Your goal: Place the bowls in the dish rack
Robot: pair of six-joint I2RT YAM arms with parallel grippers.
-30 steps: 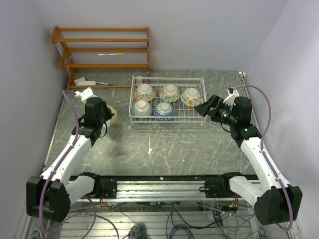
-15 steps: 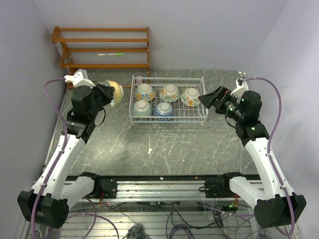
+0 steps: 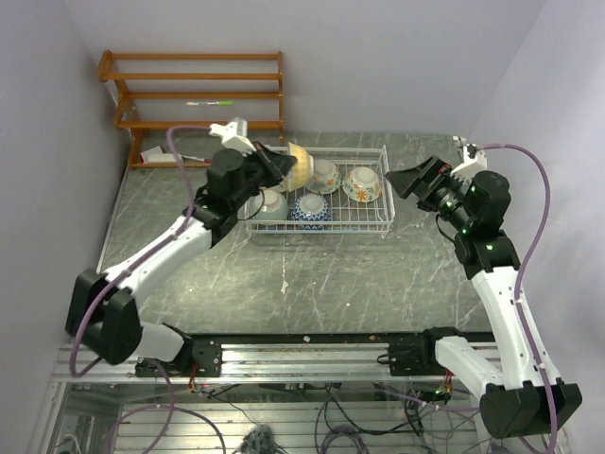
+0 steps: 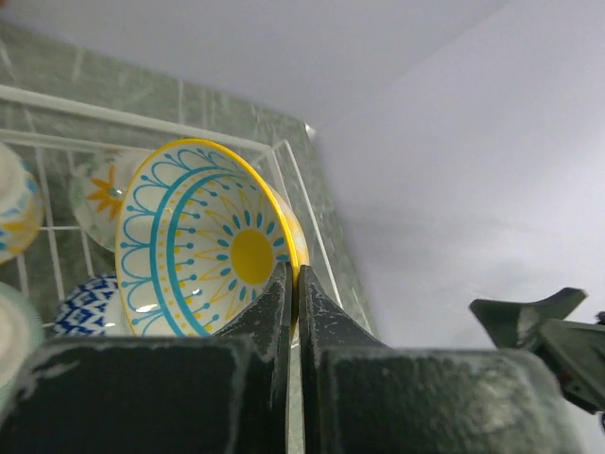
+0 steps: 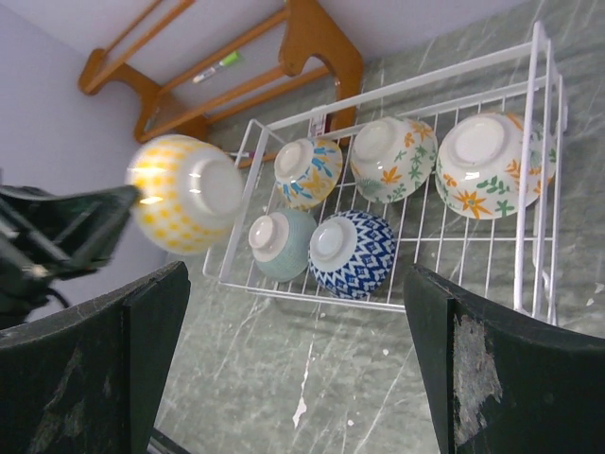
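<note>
Left gripper pinches yellow bowl above dish rack — seemingly clear.

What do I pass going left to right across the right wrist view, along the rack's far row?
The yellow-dotted bowl held aloft → blue-leaf bowl → orange-flower bowl → orange-and-green floral bowl → the dish rack end wall.

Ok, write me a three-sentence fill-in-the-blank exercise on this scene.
The left gripper pinches the rim of a bowl painted blue and ____ inside.
The dish rack holds ____ other bowls, all upside down.
The right gripper is ____ and holds nothing.
Missing words: yellow; five; open.
</note>
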